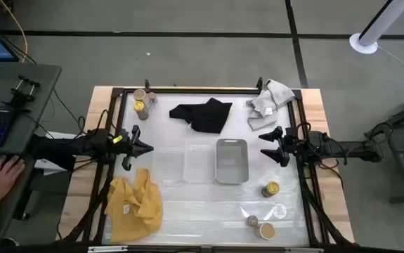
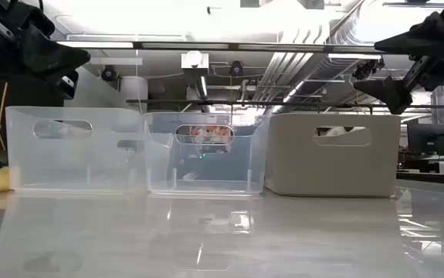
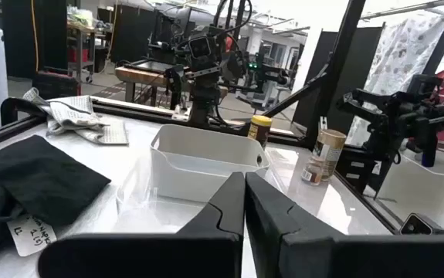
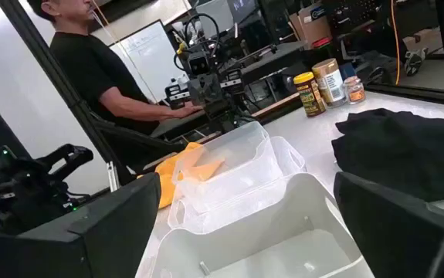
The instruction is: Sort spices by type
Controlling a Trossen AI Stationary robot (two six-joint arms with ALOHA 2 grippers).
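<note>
Three spice jars stand at the table's far left: a tan-topped one (image 1: 140, 93), a yellow-topped one (image 1: 142, 109) and a tiny brownish one (image 1: 151, 98). They also show in the right wrist view (image 4: 328, 81). Three more stand near right: a yellow-topped one (image 1: 270, 190), a tiny one (image 1: 252, 221) and a tan-topped one (image 1: 266, 230). My left gripper (image 1: 147, 147) is shut and empty, left of the trays and above the table; its fingers lie together in the left wrist view (image 3: 245, 181). My right gripper (image 1: 263, 145) is open and empty, right of the grey tray; its fingers stand wide apart (image 4: 246, 185).
Two clear trays (image 1: 166, 165) (image 1: 198, 165) and a grey tray (image 1: 231, 160) stand side by side mid-table. A black cloth (image 1: 203, 114) and a grey cloth (image 1: 268, 104) lie at the far side, a yellow cloth (image 1: 135, 204) near left. A person sits off the table's left (image 4: 90, 69).
</note>
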